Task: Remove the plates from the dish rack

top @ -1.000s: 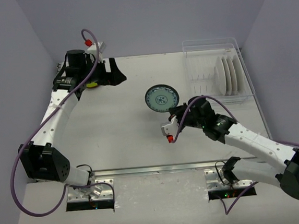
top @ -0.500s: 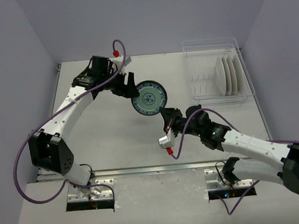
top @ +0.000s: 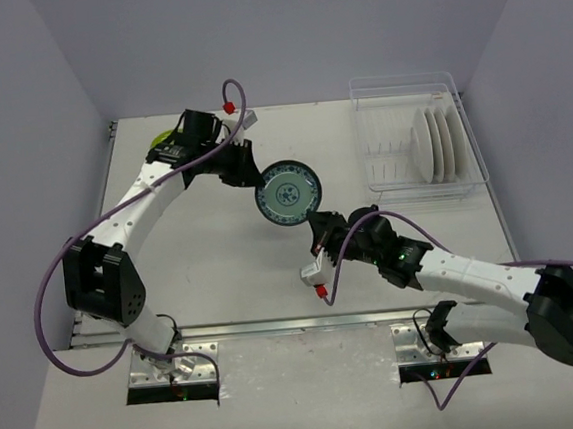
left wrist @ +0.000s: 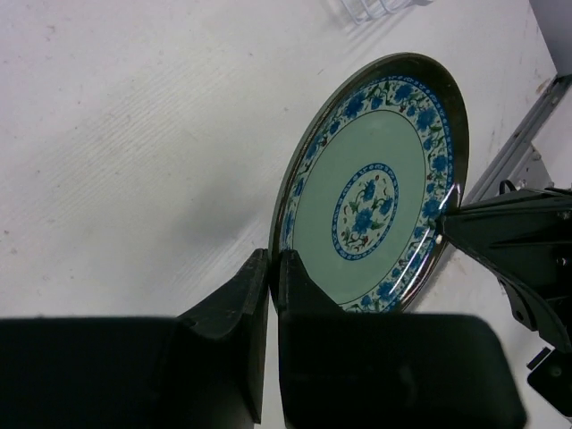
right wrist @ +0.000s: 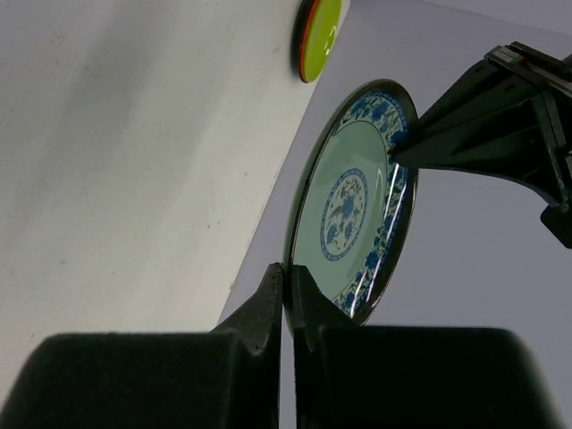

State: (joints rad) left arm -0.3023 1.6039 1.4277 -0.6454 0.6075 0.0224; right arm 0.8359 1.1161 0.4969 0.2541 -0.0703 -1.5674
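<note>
Leftward, a lone green plate (top: 162,139)

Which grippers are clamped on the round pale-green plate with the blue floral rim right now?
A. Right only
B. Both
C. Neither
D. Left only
B: the left gripper pinches one edge of the round pale-green plate with the blue floral rim, and the right gripper pinches the opposite edge, holding it above the table.
</note>
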